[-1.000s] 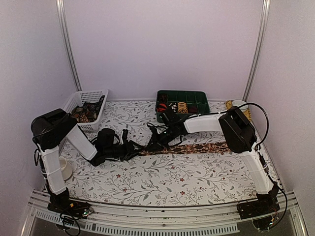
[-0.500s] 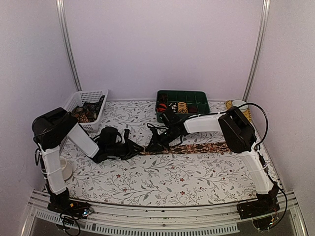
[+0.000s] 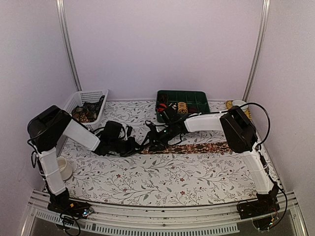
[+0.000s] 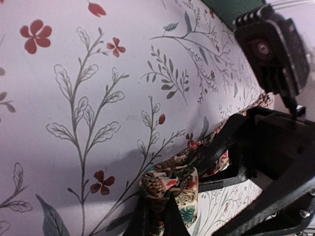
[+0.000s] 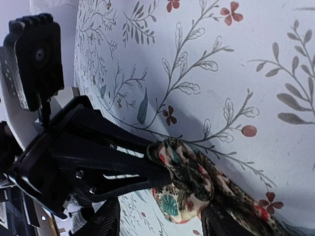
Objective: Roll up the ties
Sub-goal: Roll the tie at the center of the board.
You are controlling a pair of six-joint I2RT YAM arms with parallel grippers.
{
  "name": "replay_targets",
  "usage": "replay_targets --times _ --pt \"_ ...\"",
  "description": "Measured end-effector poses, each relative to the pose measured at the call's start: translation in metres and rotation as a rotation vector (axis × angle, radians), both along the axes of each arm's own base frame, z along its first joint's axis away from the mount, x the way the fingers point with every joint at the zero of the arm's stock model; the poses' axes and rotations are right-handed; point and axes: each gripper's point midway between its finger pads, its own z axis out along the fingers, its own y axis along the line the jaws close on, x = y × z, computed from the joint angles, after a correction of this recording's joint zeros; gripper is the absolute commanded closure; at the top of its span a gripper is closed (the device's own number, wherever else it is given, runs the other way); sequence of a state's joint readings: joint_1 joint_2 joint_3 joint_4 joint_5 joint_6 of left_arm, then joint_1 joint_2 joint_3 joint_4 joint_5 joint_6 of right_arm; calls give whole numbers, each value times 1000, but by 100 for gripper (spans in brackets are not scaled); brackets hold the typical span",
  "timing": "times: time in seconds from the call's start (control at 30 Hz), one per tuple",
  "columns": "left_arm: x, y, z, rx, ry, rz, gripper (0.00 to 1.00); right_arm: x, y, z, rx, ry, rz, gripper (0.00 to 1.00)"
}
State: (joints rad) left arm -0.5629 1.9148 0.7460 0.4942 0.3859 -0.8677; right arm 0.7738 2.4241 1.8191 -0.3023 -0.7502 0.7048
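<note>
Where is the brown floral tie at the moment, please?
In the top view the tie lies along the middle of the table, in front of the green tray; its bunched end is pinched in the left arm's fingers.

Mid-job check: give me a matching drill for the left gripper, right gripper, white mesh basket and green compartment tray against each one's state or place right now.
Things:
1. left gripper
2. right gripper
3. white mesh basket
4. green compartment tray

State or place:
A. far edge of the table, near the middle
B. jaws apart on either side of the dark floral tie at its bunched end
C. far left corner of the table
D. shut on the tie's bunched end

Pairs: 1-D, 2-B, 3-C, 4-A
</note>
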Motion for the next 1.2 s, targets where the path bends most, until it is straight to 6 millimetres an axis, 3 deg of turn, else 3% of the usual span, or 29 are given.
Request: replay_targets --times 0.17,0.43,0.57,0.7,0.97,1.2 --pt "5 12 5 164 -17 -26 100 4 -13 10 -27 -84 12 30" --pt "24 40 20 457 -64 -45 100 8 -56 22 -83 -221 34 27" --pt "31 52 27 566 -82 -49 100 13 -78 18 -147 -306 30 27" --pt "37 62 31 654 -89 -51 100 18 -97 1 -213 -347 26 27" --pt "57 66 41 767 -104 -26 100 19 -93 2 -178 -370 36 29" --pt "63 57 34 914 -123 -13 100 -2 -76 5 -147 -314 53 29"
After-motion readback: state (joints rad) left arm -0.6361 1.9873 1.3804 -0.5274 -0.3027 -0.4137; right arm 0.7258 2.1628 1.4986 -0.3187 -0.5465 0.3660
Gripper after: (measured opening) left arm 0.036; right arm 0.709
